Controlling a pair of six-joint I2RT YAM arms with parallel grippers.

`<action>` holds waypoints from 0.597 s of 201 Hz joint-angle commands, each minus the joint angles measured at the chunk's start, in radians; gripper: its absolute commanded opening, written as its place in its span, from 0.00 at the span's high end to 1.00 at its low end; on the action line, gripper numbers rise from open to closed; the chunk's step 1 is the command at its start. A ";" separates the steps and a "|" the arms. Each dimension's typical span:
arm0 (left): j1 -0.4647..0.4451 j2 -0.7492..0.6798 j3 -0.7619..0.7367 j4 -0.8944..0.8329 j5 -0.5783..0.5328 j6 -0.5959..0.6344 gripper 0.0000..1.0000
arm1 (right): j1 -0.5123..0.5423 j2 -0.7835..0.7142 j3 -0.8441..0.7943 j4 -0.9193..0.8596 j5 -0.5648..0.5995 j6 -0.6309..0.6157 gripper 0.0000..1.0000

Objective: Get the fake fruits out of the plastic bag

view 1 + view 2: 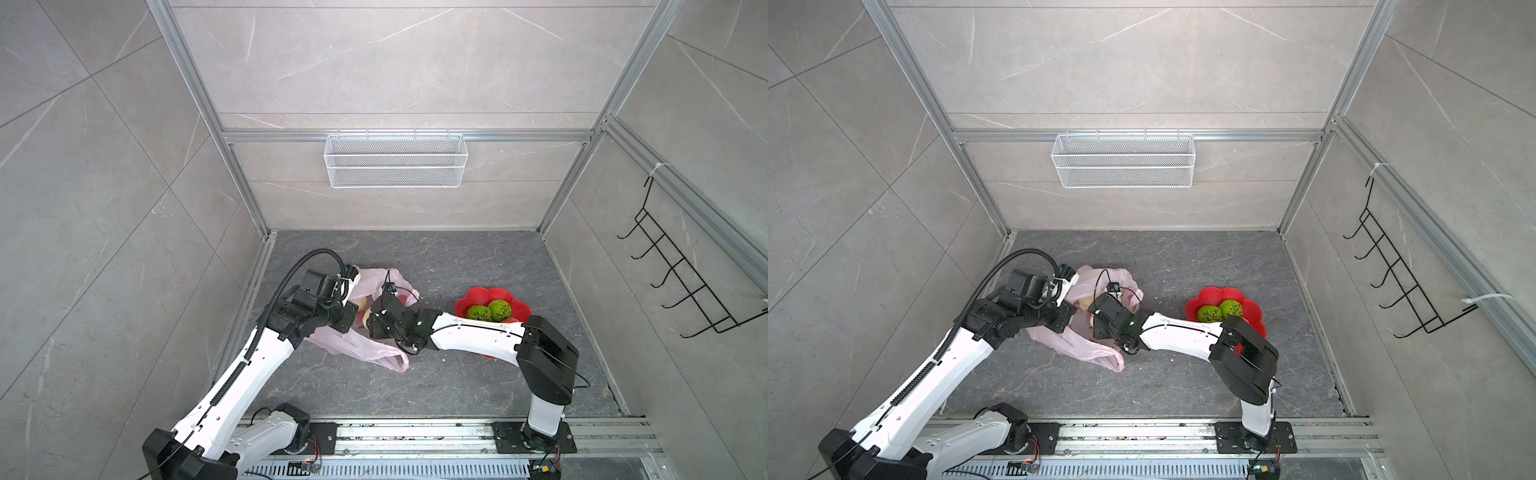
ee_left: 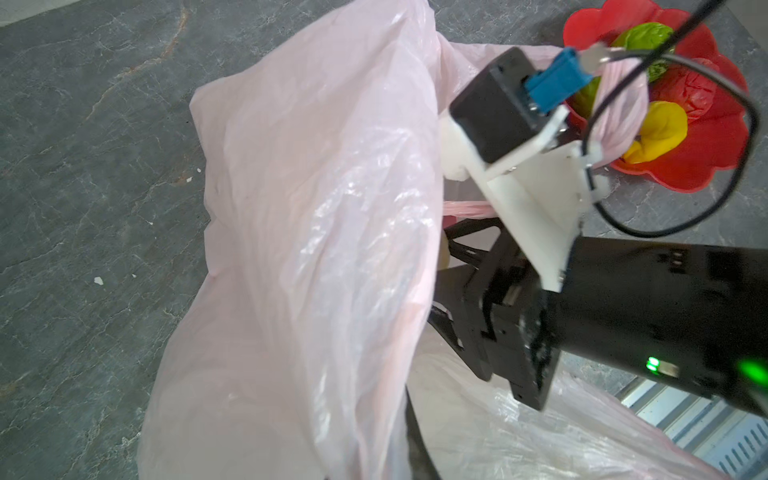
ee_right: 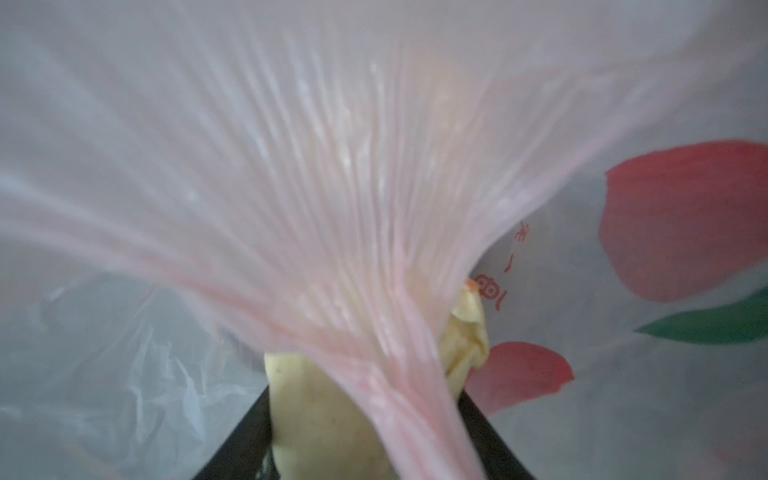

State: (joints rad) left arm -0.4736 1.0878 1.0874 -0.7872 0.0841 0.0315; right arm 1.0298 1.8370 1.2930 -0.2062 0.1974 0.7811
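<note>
sitting inside the crinkly pale-pink plastic bag (image 2: pixel 316 232), the right gripper (image 3: pixel 363 390) is closed on a knobbly cream lump (image 3: pixel 307 407). its film is pinched up by the clenched left gripper (image 1: pixel 356 315). two bumpy green balls (image 1: pixel 478 312) are seen on the scalloped red plate (image 1: pixel 478 296).

Both top views look down from high; wrist cameras sit near the bag (image 2: pixel 311 249)

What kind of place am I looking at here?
Probably a robot test booth dressed like a tiled room, not a real home: marble-look wall panels in a bare aluminium frame, a white wire basket and black hook rack on them, and two arms bolted to a floor rail.
</note>
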 commanded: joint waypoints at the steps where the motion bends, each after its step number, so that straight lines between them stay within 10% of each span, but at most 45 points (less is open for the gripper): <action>1: -0.002 0.014 -0.002 0.069 -0.021 0.008 1.00 | 0.004 -0.052 -0.022 -0.016 -0.007 -0.033 0.46; 120: -0.002 0.056 -0.004 0.178 -0.055 -0.064 1.00 | 0.004 -0.132 -0.046 -0.061 -0.050 -0.074 0.48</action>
State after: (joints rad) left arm -0.4736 1.1366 1.0821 -0.6601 0.0536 -0.0025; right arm 1.0298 1.7535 1.2598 -0.2333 0.1596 0.7319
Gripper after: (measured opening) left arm 0.047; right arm 0.549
